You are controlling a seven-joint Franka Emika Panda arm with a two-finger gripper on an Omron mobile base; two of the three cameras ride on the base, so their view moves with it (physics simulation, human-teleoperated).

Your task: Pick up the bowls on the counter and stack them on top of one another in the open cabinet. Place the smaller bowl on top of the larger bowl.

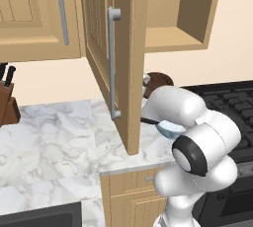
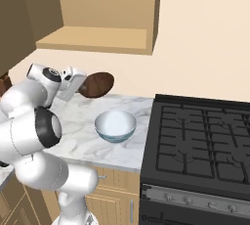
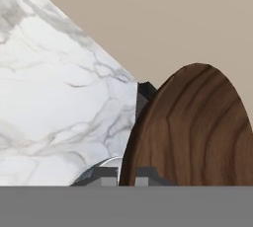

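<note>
The gripper (image 3: pixel 126 174) is clamped on the smaller bowl's (image 2: pixel 96 84) rim, holding it tilted above the counter (image 2: pixel 73 121), left of the larger bowl (image 2: pixel 115 125).

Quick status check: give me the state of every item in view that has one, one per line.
Gripper: shut on the small brown bowl's rim.
Small brown bowl: lifted off the counter, tipped on edge.
White-blue bowl: upright on the counter, empty.
Open cabinet: shelf bare.
Cabinet door: swung open.

Plain beige wall (image 2: pixel 205 48) behind — black stove (image 2: pixel 205 141) at three o'clock, knife block (image 1: pixel 7 103) at nine o'clock.
</note>
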